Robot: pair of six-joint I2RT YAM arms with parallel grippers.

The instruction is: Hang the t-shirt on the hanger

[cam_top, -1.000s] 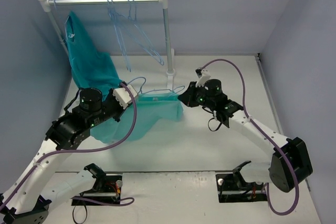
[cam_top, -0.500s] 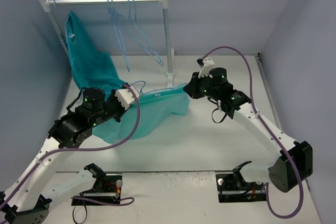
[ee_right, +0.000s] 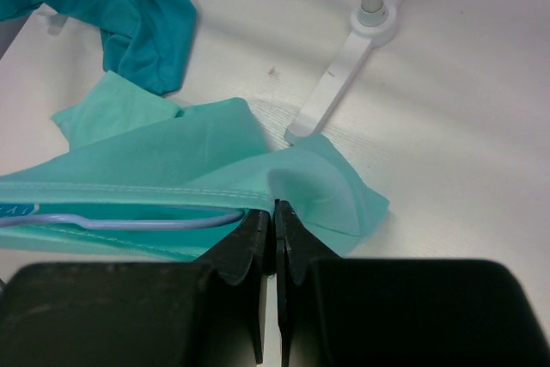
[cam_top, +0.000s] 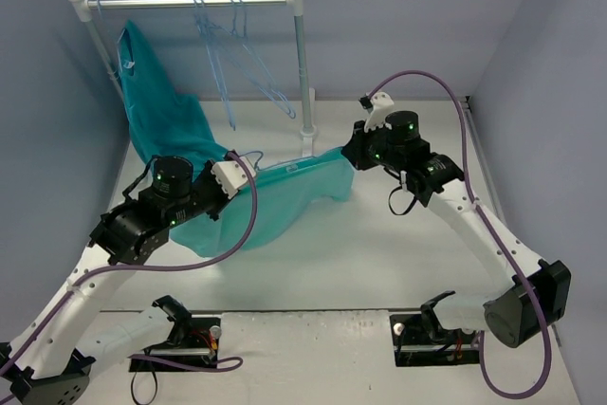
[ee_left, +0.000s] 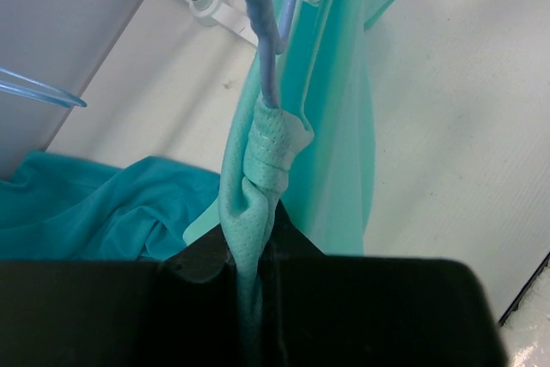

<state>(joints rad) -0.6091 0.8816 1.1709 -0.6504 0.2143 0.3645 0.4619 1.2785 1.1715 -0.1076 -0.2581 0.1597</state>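
As both jaws pinch it, t-shirt (cam_top: 294, 198) stretches between.

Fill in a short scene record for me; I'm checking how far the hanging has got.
t-shirt: mint, stretched between both pincers
hanger: pale-blue wire, partly inside the t-shirt
left pincer: shut on bunched t-shirt cloth
right pincer: shut on the t-shirt's edge
rail: at the back, carrying spare hangers
darker turquoise garment: hanging at the rail's left end, draping to the table
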